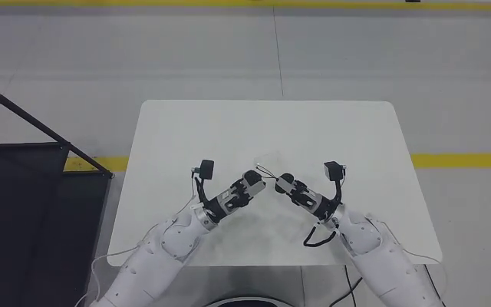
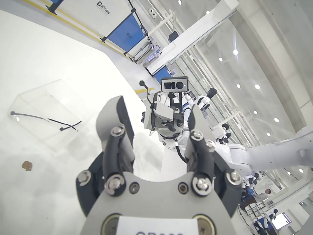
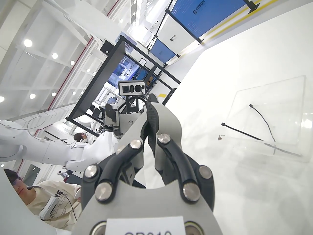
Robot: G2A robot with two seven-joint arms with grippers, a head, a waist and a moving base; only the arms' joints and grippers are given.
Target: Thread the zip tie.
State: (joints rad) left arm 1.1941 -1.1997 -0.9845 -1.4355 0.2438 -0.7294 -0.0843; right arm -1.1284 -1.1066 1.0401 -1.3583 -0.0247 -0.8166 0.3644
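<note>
Currently two zip ties (image 3: 242,132) are lying crossed on the clear tray (image 3: 269,81). Beside it, the left gripper (image 1: 255,182) is gaping, the right gripper (image 1: 284,183) clamping on another zip tie.

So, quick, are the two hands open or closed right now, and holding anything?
Left hand: open, holding nothing.
Right hand: closed, holding a zip tie.

In the top view, the zip ties (image 1: 266,170) are seen only as thin dark lines near the middle of the table (image 1: 230,123). They are too small for heads or tails to be told apart. A small brown speck (image 2: 27,165) lying on the table cannot be identified.
</note>
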